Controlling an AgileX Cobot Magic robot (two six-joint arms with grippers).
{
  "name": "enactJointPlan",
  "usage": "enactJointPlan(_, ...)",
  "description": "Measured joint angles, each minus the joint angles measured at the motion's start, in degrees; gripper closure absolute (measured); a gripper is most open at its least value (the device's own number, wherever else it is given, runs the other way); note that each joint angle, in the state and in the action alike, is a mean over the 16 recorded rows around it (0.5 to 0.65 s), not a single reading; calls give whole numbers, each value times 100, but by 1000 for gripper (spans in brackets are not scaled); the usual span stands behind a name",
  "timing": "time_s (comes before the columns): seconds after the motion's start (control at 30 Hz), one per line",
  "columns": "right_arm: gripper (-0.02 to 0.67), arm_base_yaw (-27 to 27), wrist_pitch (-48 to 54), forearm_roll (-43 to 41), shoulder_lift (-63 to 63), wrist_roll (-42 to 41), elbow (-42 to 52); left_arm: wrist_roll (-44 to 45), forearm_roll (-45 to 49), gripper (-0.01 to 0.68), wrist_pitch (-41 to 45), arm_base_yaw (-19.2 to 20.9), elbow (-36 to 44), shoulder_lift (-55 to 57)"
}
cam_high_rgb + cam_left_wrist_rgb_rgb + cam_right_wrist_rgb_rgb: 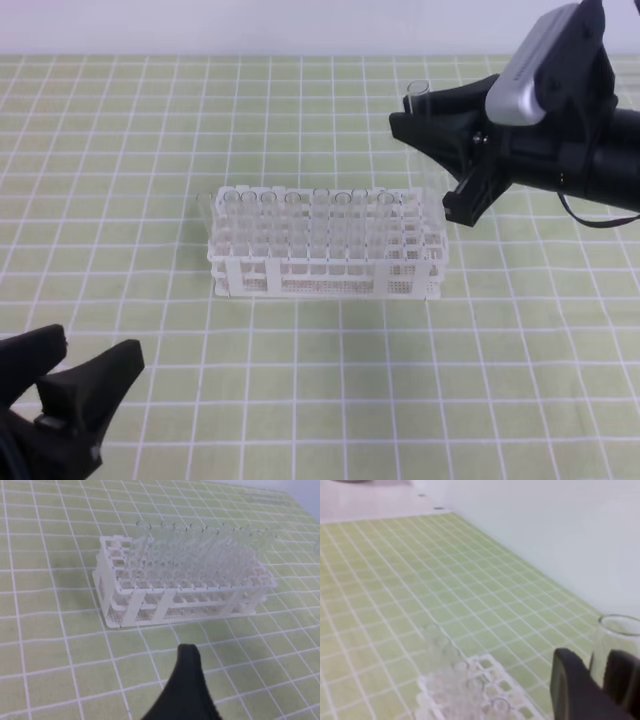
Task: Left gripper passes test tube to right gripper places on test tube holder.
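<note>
**Right gripper holds the test tube above the far right end of the rack**

The right gripper hangs above the tabletop, clenched around the test tube. The tube stands roughly upright between its black fingers, the rimmed mouth poking out above them. In the right wrist view the tube's open mouth and clear wall sit between the two dark fingers, which press on either side of it. The tube's lower part is hard to make out against the grid cloth.

Just below and slightly to the left of this gripper stands the test tube holder, a white lattice rack resting on the green checked tabletop. A row of clear tubes already stands along its far side. From the left wrist view the holder shows its open-frame side and the glass tubes rising from the back rows.

The left gripper sits low, well apart from the holder and from the right gripper. Its two black fingers are closed together with nothing between them. In its own wrist view only one finger shows, pointing toward the holder.
</note>
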Motion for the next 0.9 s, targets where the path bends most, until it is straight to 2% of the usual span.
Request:
enactJointPlan(0.6, 554, -153, -69, 2, 54, -223, -55, 0, -21, 151, 23, 7, -7, -16)
enactJointPlan(0.9, 554, -202, 111, 2, 94, -225, -72, -1, -34, 152, 39, 212, -10, -28)
